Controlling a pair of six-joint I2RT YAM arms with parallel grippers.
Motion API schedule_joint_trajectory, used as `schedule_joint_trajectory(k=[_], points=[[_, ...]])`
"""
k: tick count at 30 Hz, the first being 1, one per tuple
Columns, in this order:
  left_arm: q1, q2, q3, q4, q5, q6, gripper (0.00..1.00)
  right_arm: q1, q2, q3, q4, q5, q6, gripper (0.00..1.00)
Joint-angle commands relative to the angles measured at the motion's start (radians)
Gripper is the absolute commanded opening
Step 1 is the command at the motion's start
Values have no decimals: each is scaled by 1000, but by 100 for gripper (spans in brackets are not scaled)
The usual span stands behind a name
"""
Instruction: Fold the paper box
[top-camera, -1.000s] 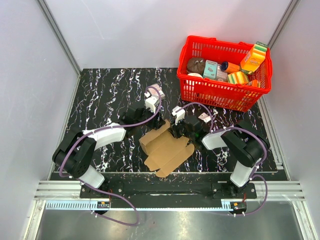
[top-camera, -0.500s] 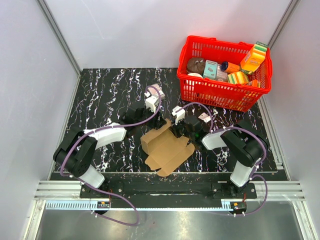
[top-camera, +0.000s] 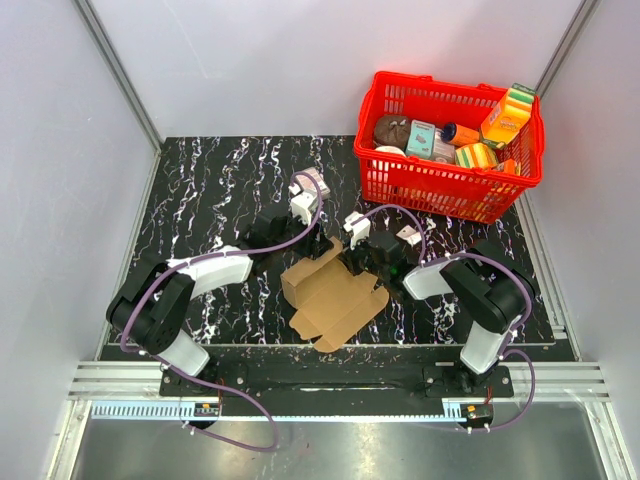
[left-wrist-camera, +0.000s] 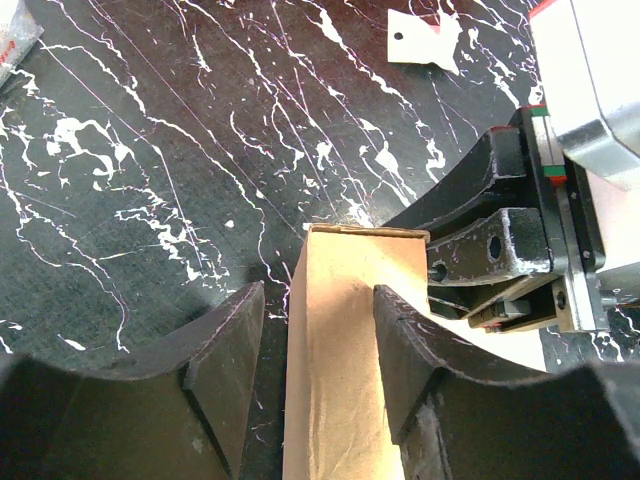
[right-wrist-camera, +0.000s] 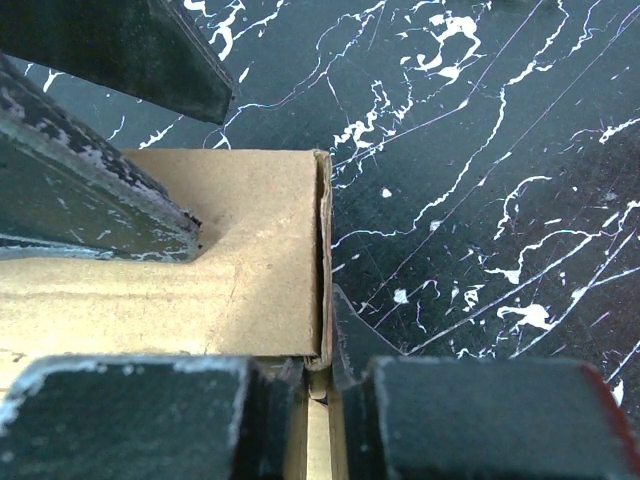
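Observation:
The paper box (top-camera: 330, 298) is a brown cardboard blank, partly folded, lying on the black marbled table between the two arms. One panel (left-wrist-camera: 340, 340) stands upright between the fingers of my left gripper (left-wrist-camera: 320, 295). That gripper is open: the panel rests against the right finger and a gap shows beside the left one. My right gripper (right-wrist-camera: 322, 365) is shut on the box's thin folded edge (right-wrist-camera: 322, 250), at the corner of a flat panel (right-wrist-camera: 230, 260). From above, both grippers meet at the box's far end, left (top-camera: 318, 246) and right (top-camera: 352, 262).
A red basket (top-camera: 450, 190) of printed grocery packs stands at the back right. A small white card tag (left-wrist-camera: 425, 40) lies on the table beyond the box. Grey walls enclose the table on three sides.
The right gripper's jaws have closed onto the box's edge. The cardboard has shifted slightly; the left gripper has barely moved.

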Motion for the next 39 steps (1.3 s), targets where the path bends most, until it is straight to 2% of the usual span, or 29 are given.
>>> schedule_joint_trajectory(k=[1, 3, 4, 8, 17, 20, 24, 26, 31, 34, 39], points=[[1, -3, -14, 22, 27, 1, 52, 5, -7, 12, 50, 16, -17, 22], [1, -3, -9, 16, 23, 3, 52, 3, -11, 10, 45, 16, -17, 33], [1, -3, -3, 15, 23, 6, 52, 5, -14, 9, 46, 16, -16, 42], [1, 2, 23, -7, 15, 13, 52, 5, -37, -5, 42, 15, -14, 51], [2, -44, 55, -53, -28, 36, 54, 3, -198, -37, -116, -37, 3, 59], [4, -78, 57, -64, -34, 35, 57, 5, -256, -48, -179, -68, 60, 62], [5, -123, 65, -105, -36, 44, 59, 5, -356, -92, -211, -30, 101, 64], [5, -161, 57, -122, -45, 45, 59, 5, -420, -103, -231, -13, 124, 63], [4, -268, -18, -131, -89, 3, 59, 5, -491, -56, -357, -39, 165, 52], [4, -369, -86, -146, -135, -25, 58, 5, -516, 4, -434, -50, 198, 41], [-1, -544, -190, -191, -213, -66, 53, 5, -514, 78, -451, -71, 228, 24]])
